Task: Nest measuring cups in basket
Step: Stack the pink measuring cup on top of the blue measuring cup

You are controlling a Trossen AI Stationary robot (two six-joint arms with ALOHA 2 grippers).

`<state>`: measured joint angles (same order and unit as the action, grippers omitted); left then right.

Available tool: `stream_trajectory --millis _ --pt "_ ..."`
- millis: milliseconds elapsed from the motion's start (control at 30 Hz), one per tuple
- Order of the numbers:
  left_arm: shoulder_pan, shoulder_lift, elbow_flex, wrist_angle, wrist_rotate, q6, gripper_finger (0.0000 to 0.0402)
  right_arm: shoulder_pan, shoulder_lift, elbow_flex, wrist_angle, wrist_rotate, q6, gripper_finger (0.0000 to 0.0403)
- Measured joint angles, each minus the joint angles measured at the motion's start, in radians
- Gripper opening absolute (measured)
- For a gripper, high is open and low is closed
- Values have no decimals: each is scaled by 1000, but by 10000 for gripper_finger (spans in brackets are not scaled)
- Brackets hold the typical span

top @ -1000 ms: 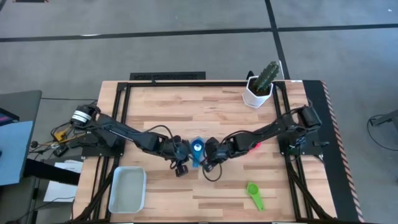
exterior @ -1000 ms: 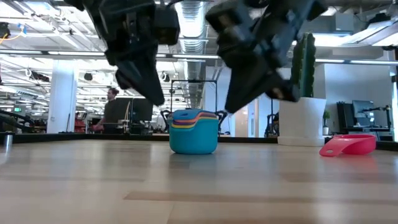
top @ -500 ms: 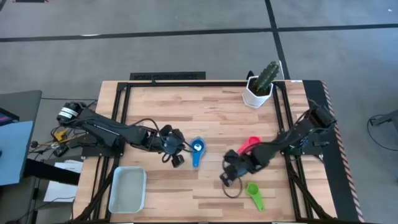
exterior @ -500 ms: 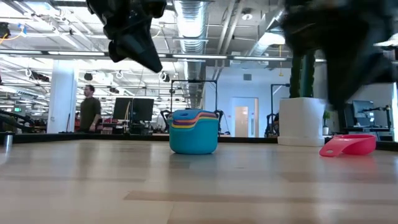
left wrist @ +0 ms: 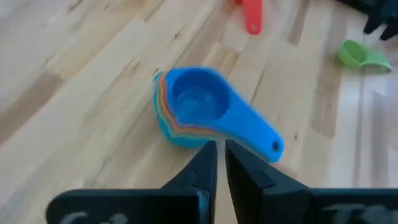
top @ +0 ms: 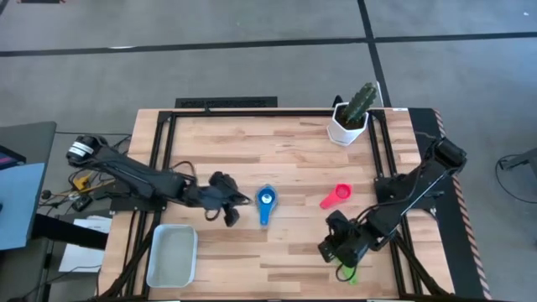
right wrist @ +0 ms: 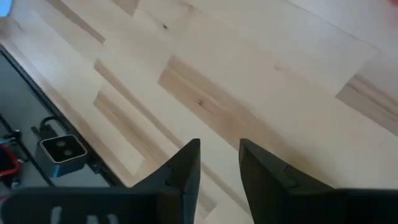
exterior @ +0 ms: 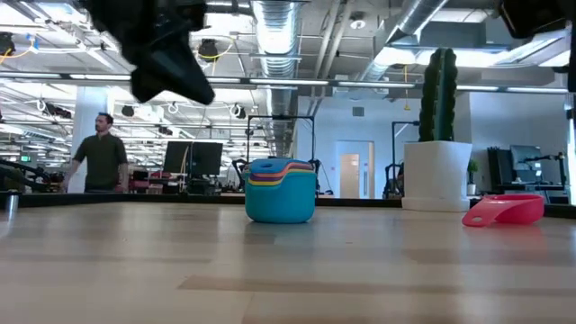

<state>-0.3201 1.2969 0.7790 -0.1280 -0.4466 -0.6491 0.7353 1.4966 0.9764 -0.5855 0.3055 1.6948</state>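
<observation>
Stack of nested cups [top: 266, 200] stands upright near table centre. Outermost bowl teal; rims of yellow, purple and red-orange show in layers; blue cup on top, its handle [top: 263, 216] pointing toward 6 o'clock in the high view. Low view shows the stack [exterior: 280, 190] flat on the table.

Pink cup [top: 336, 196] lies alone at 3 o'clock of the stack, well apart, opening facing up.

Green cup [top: 346, 272] lies at about 4 o'clock of the stack, near the front edge, largely covered from above.

Basket [top: 172, 255], pale, rectangular, rounded corners, sits at 8 o'clock of the stack near the front-left corner; no cups inside.
</observation>
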Motion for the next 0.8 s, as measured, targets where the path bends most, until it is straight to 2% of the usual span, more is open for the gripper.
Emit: stream_trajectory --millis 167,300,400,567,800 --pt "-31 -141 -129 62 -12 -54 23 0 -8 1 7 -59 -10 134" --pt "-57 -250 -172 76 -55 -45 23 -12 2 0 -20 -159 -41 111" --pt "-65 -311 -186 60 -70 -11 23 -21 7 0 -20 -178 -50 90" --pt "-65 -369 -184 40 -66 4 23 -40 8 0 -12 -176 -94 61" --pt "-65 -377 -184 29 -55 10 23 -78 7 0 -11 -168 -162 54"
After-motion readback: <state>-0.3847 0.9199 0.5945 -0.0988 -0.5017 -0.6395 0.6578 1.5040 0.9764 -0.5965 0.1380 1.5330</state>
